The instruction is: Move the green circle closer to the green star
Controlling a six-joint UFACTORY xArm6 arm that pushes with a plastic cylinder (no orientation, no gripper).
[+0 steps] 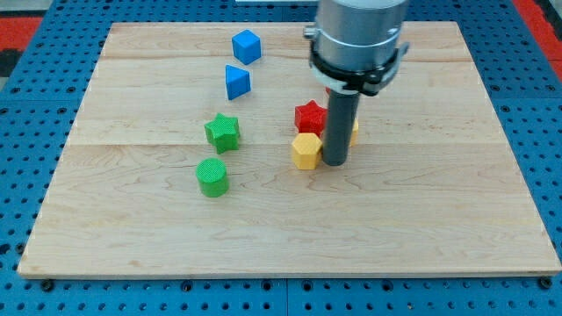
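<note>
The green circle (212, 176) lies left of the board's middle. The green star (222, 132) sits just above it and slightly to the right, a small gap between them. My tip (335, 162) stands near the board's middle, well to the right of both green blocks. It is right next to the yellow hexagon (306, 150) on that block's right side, and below the red star (310, 116).
A blue cube (247, 46) and a blue triangle-like block (237, 82) lie toward the view's top. A yellow block (353, 130) and a red block (332, 89) are mostly hidden behind the rod. The wooden board (439, 228) lies on a blue pegboard.
</note>
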